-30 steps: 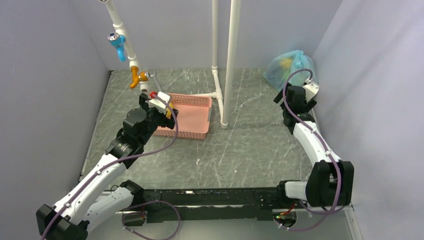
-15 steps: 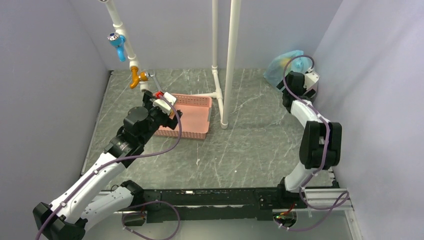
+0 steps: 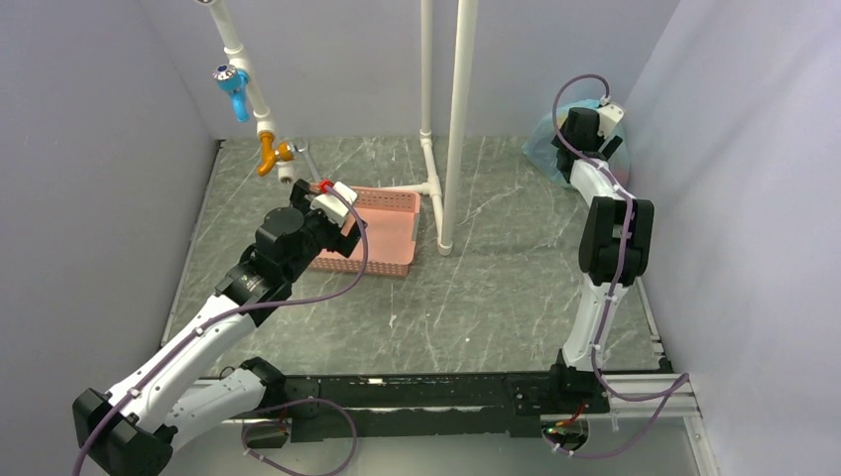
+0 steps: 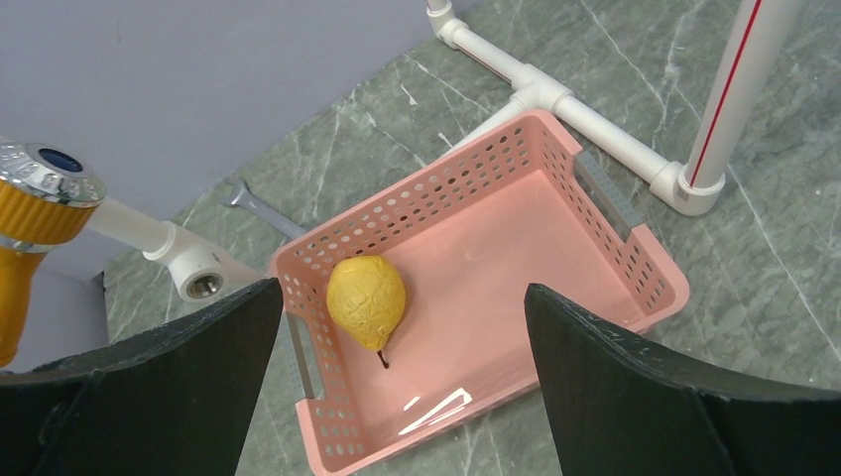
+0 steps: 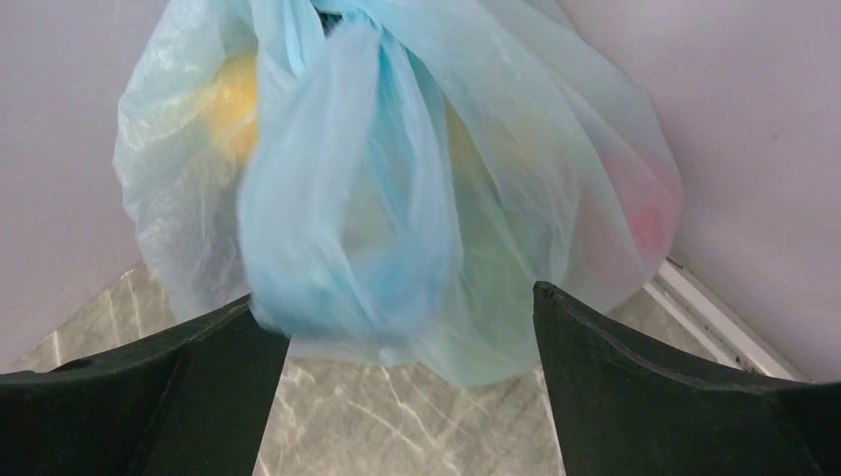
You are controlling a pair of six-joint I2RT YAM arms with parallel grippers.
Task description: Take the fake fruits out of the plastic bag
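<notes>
Left pincer [image 4: 399, 307]: jaws spread wide, holding nothing, hovering over the pink basket [image 4: 466, 174].
Pear [image 4: 366, 300]: lying in the basket near its left end, already out of the bag.
Left change: over the last second the arm crept slightly right. Still above the basket, so no new work on that side.
Tabletop [image 3: 496, 288]: bare between basket and bag.
Right pincer [image 5: 392, 297]: jaws wide, nothing gripped, bag dead ahead between them. Contact: cannot tell.
Bag [image 5: 397, 149]: far right corner, against the walls, top looks knotted. Yellow fruit [image 5: 233, 104] and red fruit [image 5: 640, 213] show through the film.
Right change: a second ago the arm sat back from the corner; now it is stretched right up to the bag.
Meaning: probably lining up the next grab. One fruit out, the rest still inside.
Text/brands: none legible anywhere.
</notes>
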